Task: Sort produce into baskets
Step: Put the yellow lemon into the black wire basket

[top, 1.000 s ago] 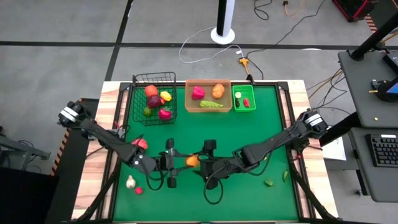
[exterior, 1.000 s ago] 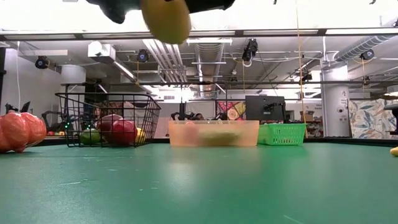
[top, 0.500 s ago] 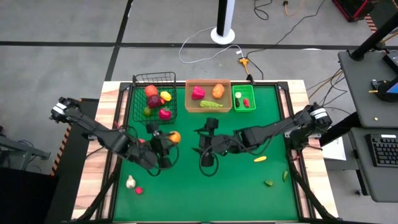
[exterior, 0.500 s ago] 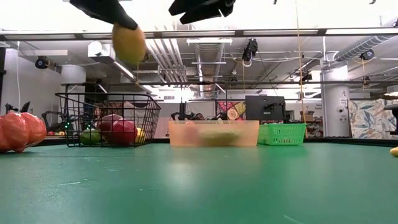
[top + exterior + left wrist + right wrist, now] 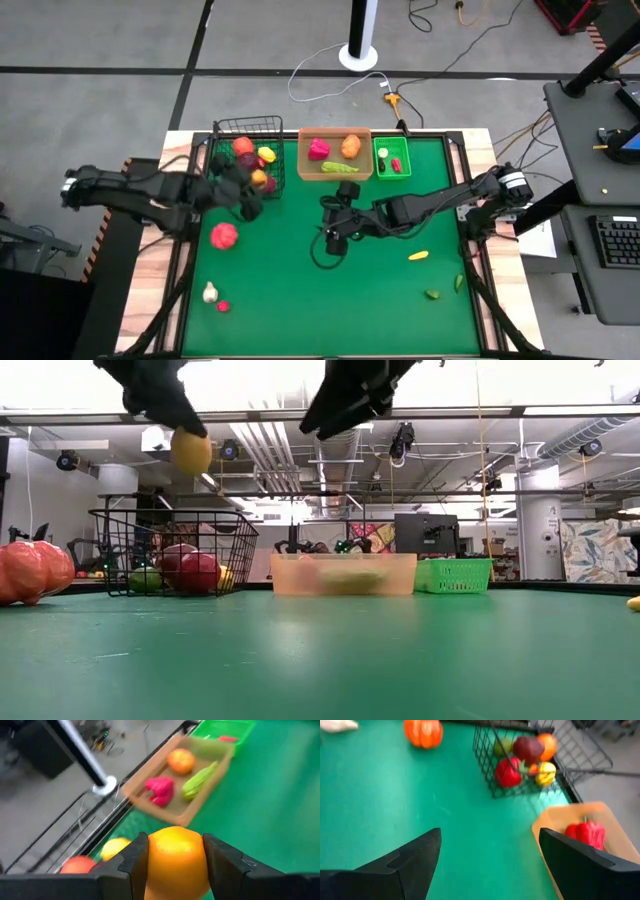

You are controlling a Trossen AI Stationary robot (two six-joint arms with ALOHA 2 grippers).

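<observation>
Our left gripper (image 5: pixel 175 865) pinches a smooth orange fruit (image 5: pixel 176 857) across its middle (probably light, rigid, slippery). At three o'clock, our right gripper (image 5: pixel 487 855) hangs spread and empty.

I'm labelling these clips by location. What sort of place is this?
Probably a robotics lab or workshop: exposed ceiling ducts, a desk with a keyboard beside the green table, and cables across the concrete floor.

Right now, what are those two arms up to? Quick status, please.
Left gripper shut on orange fruit, above the wire basket. Right gripper open, empty, mid-table near tan tray. Nothing in the way.
</observation>
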